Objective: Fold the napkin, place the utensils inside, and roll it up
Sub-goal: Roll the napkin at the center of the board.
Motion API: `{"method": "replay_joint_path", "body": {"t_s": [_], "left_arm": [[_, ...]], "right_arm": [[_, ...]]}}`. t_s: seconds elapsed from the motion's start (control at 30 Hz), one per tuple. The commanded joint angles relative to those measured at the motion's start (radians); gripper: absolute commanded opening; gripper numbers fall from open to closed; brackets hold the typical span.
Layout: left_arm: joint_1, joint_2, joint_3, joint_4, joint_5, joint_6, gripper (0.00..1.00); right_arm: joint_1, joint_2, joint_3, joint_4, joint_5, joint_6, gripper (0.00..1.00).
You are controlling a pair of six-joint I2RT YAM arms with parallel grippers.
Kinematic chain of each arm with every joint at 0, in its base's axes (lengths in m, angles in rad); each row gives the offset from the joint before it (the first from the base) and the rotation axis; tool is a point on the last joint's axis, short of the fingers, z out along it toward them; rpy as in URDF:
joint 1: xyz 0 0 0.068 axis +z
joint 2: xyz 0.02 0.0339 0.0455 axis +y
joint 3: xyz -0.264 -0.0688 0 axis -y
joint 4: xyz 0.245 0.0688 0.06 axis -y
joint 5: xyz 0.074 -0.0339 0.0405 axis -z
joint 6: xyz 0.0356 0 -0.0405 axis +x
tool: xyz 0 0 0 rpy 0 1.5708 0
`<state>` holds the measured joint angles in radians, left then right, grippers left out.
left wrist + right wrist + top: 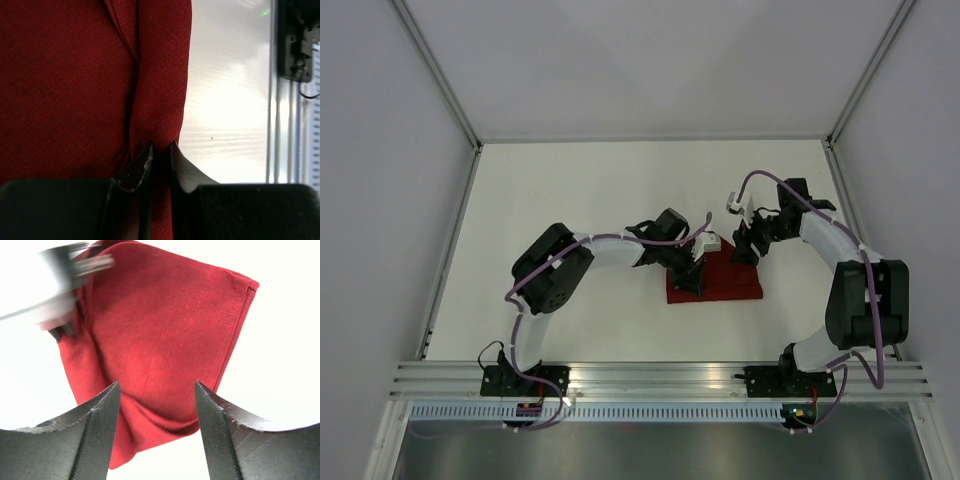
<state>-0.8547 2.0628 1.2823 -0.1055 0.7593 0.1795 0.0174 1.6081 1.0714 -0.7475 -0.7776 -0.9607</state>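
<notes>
The napkin point(728, 281) lies as a folded dark red rectangle on the white table between the two arms. My left gripper point(692, 282) is at its near edge. In the left wrist view, that left gripper point(161, 146) is shut on a rolled fold of the napkin point(65, 85). My right gripper point(745, 254) hovers over the cloth's far right corner. In the right wrist view, the right gripper point(157, 385) stands open with nothing between its fingers, above the napkin point(165, 325). The utensils are out of view.
White table point(570, 200) is bounded by grey walls on three sides. An aluminium rail point(660, 375) runs along the near edge with both arm bases on it. The rail point(285, 125) also shows at the right of the left wrist view.
</notes>
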Motion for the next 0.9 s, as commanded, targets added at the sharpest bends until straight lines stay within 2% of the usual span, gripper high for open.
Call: {"method": "replay_joint_path", "body": {"t_s": [0.0, 0.2, 0.33, 0.5, 0.73, 0.87], "left_arm": [[0.032, 0.085, 0.002, -0.171, 0.133, -0.087, 0.02], [0.066, 0.166, 0.063, -0.189, 0.251, -0.169, 0.02], [0.077, 0.217, 0.113, -0.224, 0.281, -0.204, 0.02], [0.083, 0.25, 0.141, -0.244, 0.302, -0.225, 0.02], [0.086, 0.26, 0.161, -0.257, 0.304, -0.241, 0.02], [0.088, 0.252, 0.163, -0.261, 0.287, -0.238, 0.06]], "right_arm": [[0.006, -0.152, -0.086, 0.042, -0.009, -0.052, 0.68], [0.053, -0.328, -0.293, 0.118, 0.035, -0.125, 0.71], [0.174, -0.427, -0.444, 0.239, 0.122, -0.082, 0.72], [0.297, -0.516, -0.545, 0.387, 0.233, -0.024, 0.74], [0.388, -0.482, -0.57, 0.421, 0.265, -0.001, 0.74], [0.398, -0.433, -0.564, 0.421, 0.267, 0.002, 0.68]]}}
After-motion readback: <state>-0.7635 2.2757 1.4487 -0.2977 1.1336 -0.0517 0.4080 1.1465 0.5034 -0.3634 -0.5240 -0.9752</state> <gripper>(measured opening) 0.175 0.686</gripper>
